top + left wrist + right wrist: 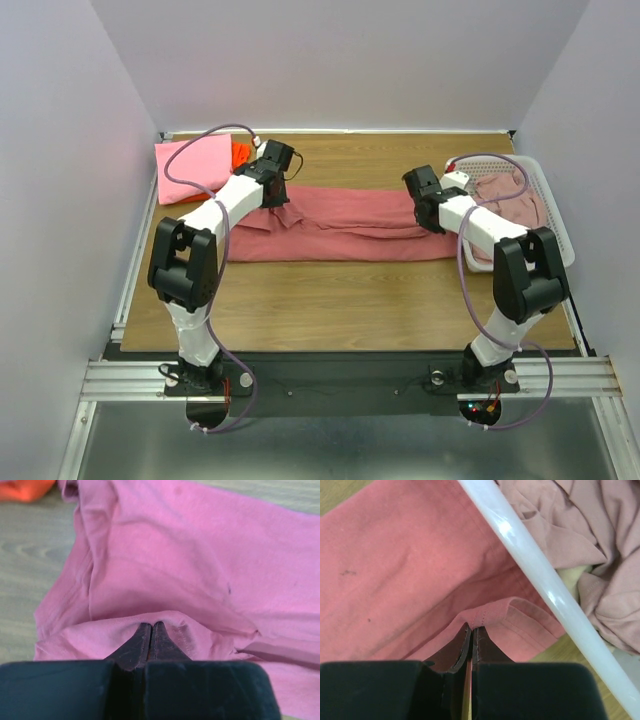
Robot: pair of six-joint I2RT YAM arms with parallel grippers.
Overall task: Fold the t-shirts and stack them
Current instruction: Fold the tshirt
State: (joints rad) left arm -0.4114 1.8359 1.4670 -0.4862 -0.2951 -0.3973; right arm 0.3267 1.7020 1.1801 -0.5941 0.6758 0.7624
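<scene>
A large dusty rose-red t-shirt [345, 225] lies stretched in a long folded band across the middle of the table. My left gripper [275, 190] is shut on its left end; in the left wrist view the cloth [165, 570] bunches at the closed fingertips [151, 626]. My right gripper [425, 205] is shut on the hemmed right edge [520, 617] beside the basket. A bright pink folded shirt [190, 168] lies at the back left with an orange-red one [241, 152] under it. Paler dusty-pink shirts [505, 195] lie in the basket.
A white plastic mesh basket [552, 215] stands at the right edge of the table; its rim [540, 575] runs diagonally just right of my right gripper. Bare wood shows in front of the stretched shirt. White walls enclose the table.
</scene>
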